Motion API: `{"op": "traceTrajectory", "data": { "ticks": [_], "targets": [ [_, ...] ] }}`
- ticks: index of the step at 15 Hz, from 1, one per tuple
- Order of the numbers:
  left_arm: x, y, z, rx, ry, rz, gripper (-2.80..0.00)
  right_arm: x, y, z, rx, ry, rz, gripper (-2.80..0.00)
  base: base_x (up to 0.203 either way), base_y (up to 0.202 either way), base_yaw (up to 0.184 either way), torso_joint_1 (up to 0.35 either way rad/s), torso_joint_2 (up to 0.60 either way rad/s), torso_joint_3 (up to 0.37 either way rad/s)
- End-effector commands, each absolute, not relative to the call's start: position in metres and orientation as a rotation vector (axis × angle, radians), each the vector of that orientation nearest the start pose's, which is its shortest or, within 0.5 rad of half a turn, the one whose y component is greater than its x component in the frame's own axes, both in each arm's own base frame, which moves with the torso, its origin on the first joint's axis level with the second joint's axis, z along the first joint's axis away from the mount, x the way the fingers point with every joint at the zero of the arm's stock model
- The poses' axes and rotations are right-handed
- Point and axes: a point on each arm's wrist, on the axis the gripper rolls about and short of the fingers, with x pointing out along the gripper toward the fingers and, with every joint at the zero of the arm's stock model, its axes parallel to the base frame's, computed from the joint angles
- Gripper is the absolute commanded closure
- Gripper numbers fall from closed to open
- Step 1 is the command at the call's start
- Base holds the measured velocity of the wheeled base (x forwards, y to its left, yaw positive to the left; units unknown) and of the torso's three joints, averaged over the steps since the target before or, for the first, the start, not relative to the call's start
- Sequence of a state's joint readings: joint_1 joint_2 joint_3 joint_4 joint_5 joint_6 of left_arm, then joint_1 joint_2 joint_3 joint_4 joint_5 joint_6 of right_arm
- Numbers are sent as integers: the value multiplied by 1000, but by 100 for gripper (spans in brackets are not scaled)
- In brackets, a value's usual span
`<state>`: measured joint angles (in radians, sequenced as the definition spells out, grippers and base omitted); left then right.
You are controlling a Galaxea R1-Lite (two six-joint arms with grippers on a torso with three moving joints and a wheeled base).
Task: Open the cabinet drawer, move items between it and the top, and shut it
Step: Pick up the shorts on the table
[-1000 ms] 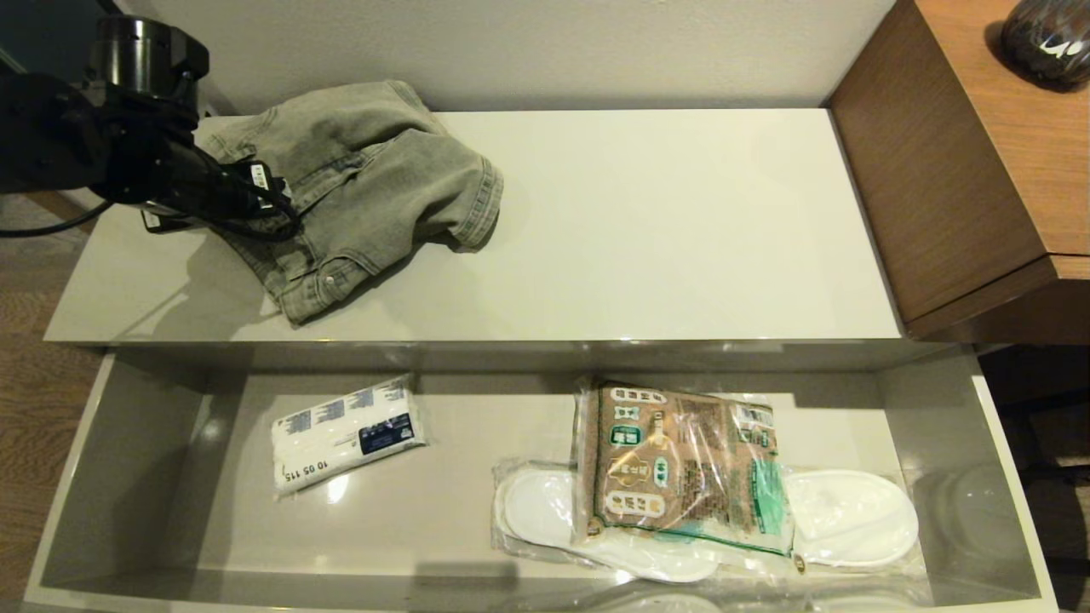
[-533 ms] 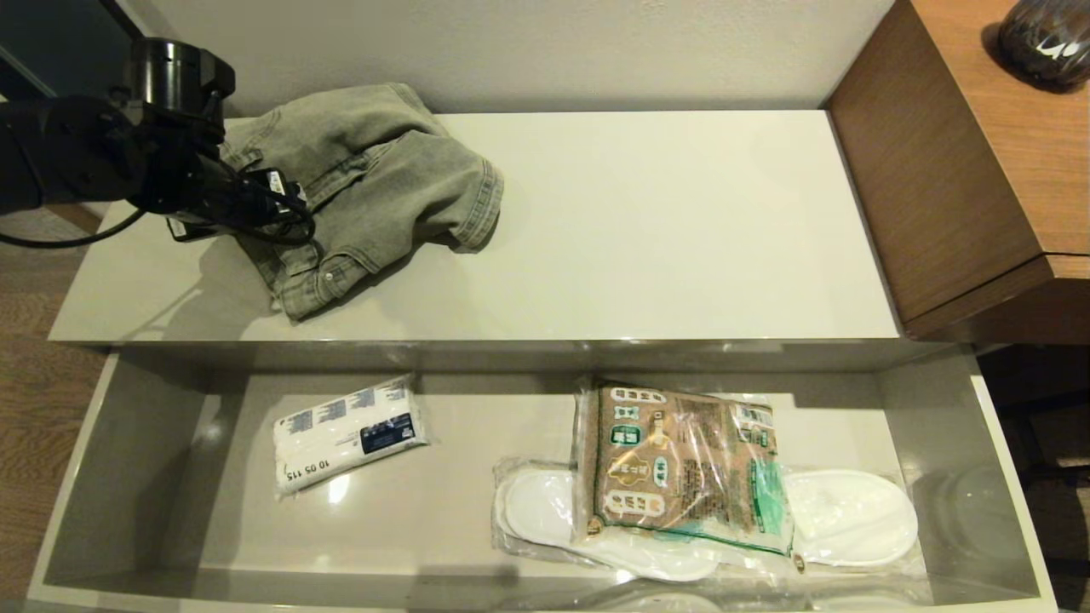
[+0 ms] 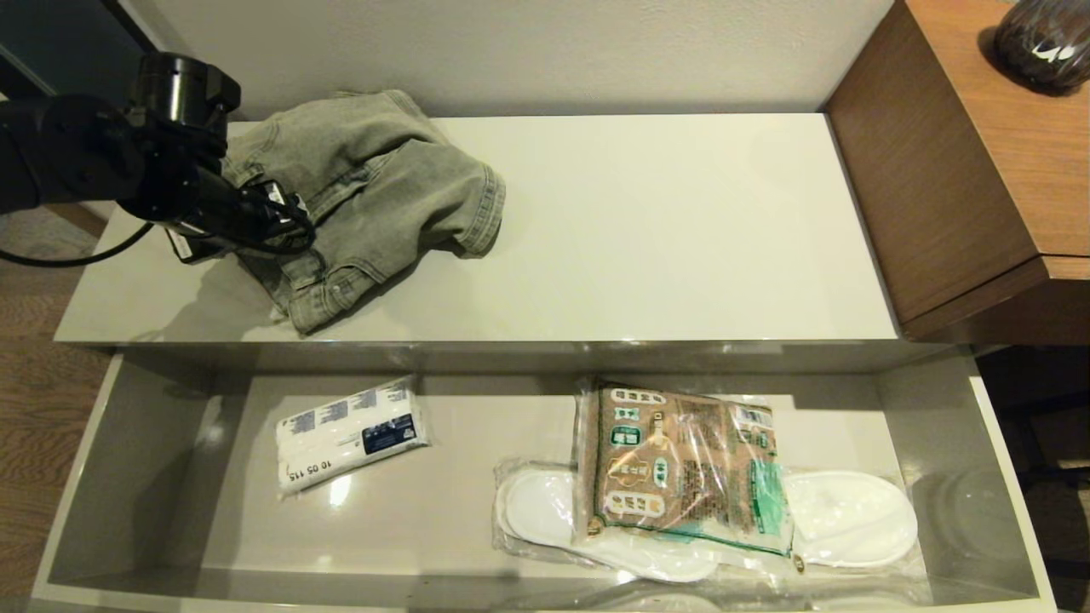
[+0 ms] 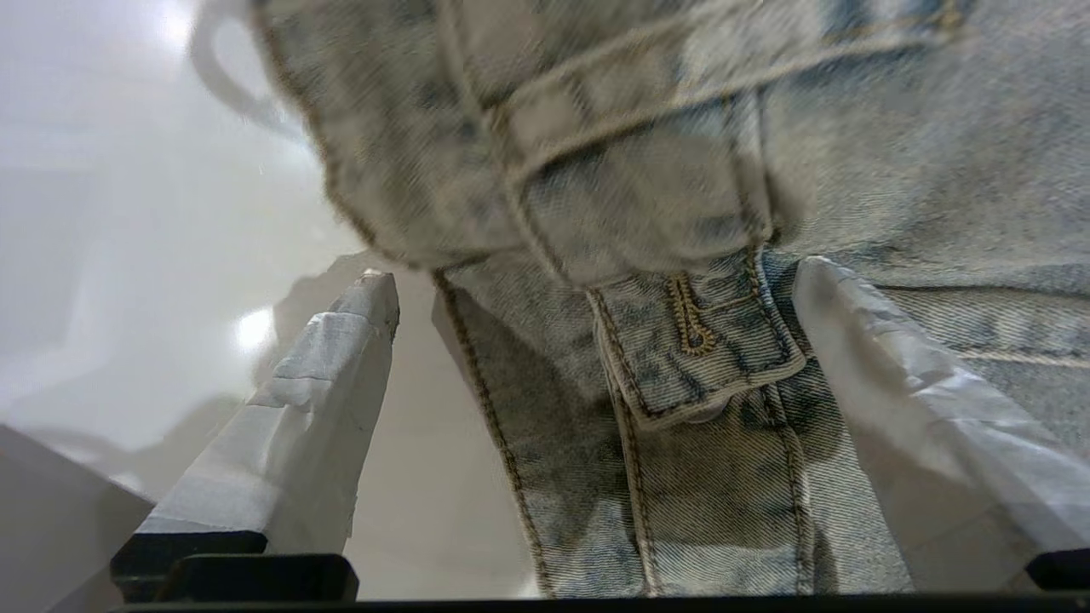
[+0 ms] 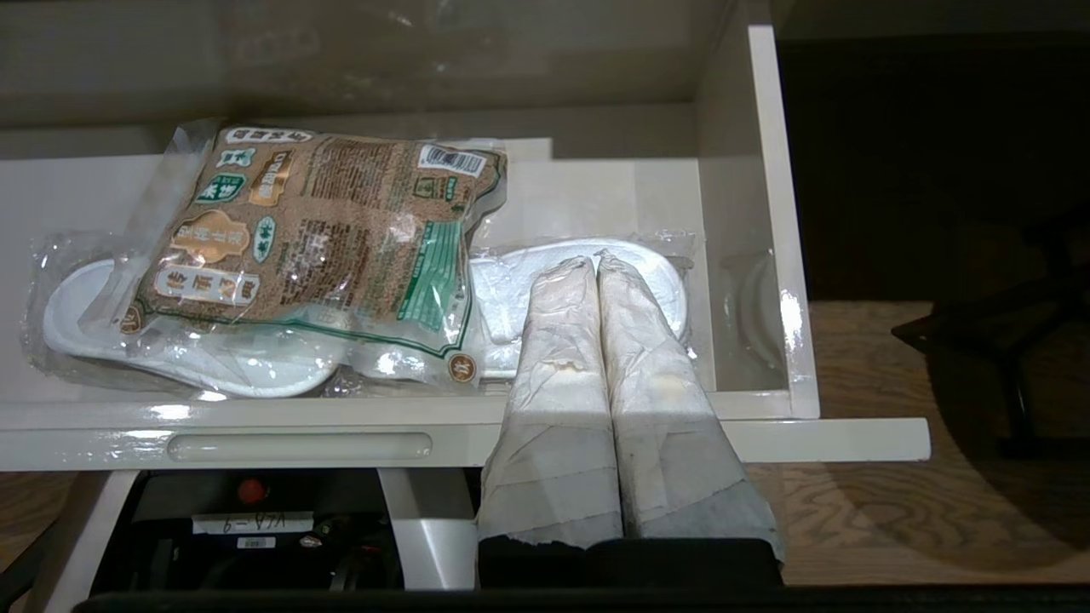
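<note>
Head view: the left gripper (image 3: 255,223) sits over the near-left edge of the denim garment (image 3: 375,196), which lies crumpled at the left end of the top (image 3: 681,230). Its fingers (image 4: 315,409) are spread wide — denim between them, nothing clamped. The cabinet drawer (image 3: 128,477) stands pulled out below. The right gripper (image 5: 596,264) hangs clenched and empty over the drawer's right end.

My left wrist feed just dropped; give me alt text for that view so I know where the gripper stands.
The left gripper is open, its taped fingers straddling a buttonholed tab of the grey-green denim garment without closing on it. The garment lies bunched on the glossy cream top, which shows bare beside one finger.
</note>
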<state>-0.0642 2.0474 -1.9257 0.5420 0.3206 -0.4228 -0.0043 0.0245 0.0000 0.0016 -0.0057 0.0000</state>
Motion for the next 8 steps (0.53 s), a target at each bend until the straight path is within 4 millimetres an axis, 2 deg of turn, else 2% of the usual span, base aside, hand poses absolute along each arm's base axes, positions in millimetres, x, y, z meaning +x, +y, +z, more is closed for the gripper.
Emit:
{"op": "traceTrajectory", "data": {
  "ticks": [1, 6, 8],
  "targets": [
    [398, -29, 251, -274, 653, 307, -280, -21, 0, 75, 0, 29, -11, 0, 0, 0, 0, 0, 0, 0],
    [399, -40, 236, -376, 755, 225, -280, -21, 0, 75, 0, 29, -11, 0, 0, 0, 0, 0, 0, 0],
    [393, -42, 238, -426, 764, 214, -280, -21, 0, 75, 0, 29, -11, 0, 0, 0, 0, 0, 0, 0]
  ]
}}
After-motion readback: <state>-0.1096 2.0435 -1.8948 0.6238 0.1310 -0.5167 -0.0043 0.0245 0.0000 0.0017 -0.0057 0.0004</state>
